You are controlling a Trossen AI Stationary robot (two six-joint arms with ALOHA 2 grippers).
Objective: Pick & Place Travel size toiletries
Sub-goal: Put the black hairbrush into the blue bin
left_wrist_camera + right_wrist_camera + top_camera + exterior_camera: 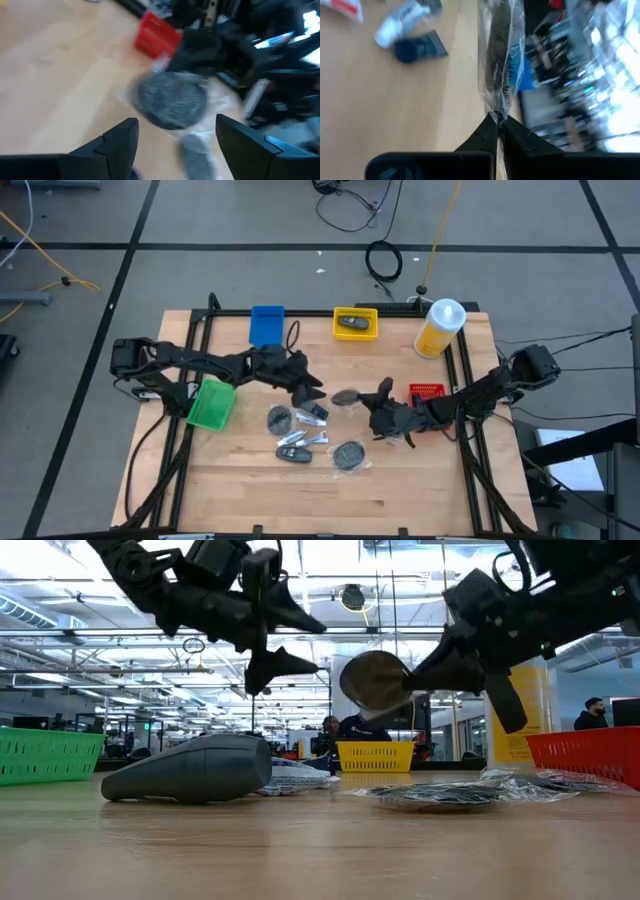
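a pale wooden table [250, 500] sits on a grey floor marked with dark lines, cables trailing across it; in the low view a long hall with ceiling lights stretches behind, with a person [594, 712] at the far right.

two dark arms reach in from the sides. the right gripper [376, 392] hangs above the table's middle, fingers pinched shut on the clear wrap of one grey disc [347, 396], which is lifted clear of the wood and shows edge-on in the right wrist view. the left gripper [310, 389] hovers just beside it, above the pile, fingers spread apart and holding nothing.

one tall yellow bottle [438, 329] with a white cap stands near the back right corner. four small trays: a green tray [211, 404] at the left, a blue tray [266, 324] and a yellow tray [355, 323] at the back, a red tray [427, 392] at the right under the right arm. the yellow one holds one dark item [350, 323].

the loose toiletries lie in the middle: three more wrapped discs, one disc [279, 419] beside the left gripper, another disc [349, 455] nearer the front and a third partly hidden under the right gripper; two dark oblong bottles [292, 450] lying apart; and a few slim silver-white tubes [313, 415], which i cannot count for sure.
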